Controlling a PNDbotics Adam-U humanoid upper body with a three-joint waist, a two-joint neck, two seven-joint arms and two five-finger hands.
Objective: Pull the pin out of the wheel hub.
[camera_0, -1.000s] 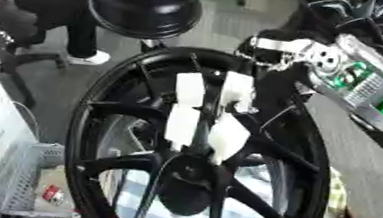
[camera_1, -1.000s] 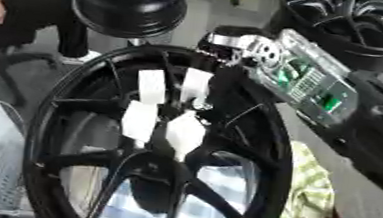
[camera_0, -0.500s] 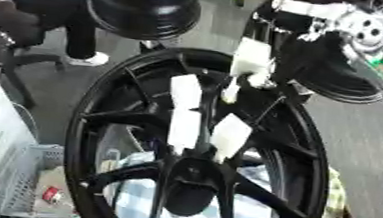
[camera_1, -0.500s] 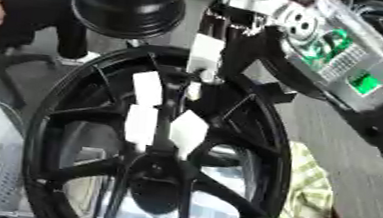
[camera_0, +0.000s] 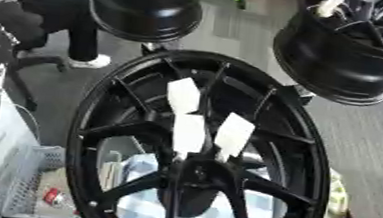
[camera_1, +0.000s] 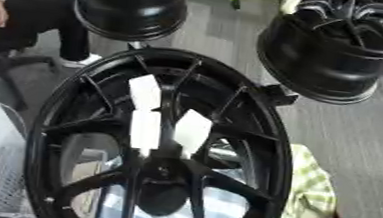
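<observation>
A seated person's hand shows in both views; basket [camera_0: 22,175] beside wheel hub [camera_0: 200,147] holds small items.

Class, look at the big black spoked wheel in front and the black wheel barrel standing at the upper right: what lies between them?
Grey floor and a small dark stand part under the black wheel barrel, beside the big black spoked wheel's rim, in the right eye view.

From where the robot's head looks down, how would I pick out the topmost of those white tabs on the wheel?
Find the big black spoked wheel filling the middle of the view, then its hub where the spokes meet. Three white tabs stand just above the hub; the topmost white tab sits alone, higher up the spokes, while the other two stand side by side below it.
</observation>
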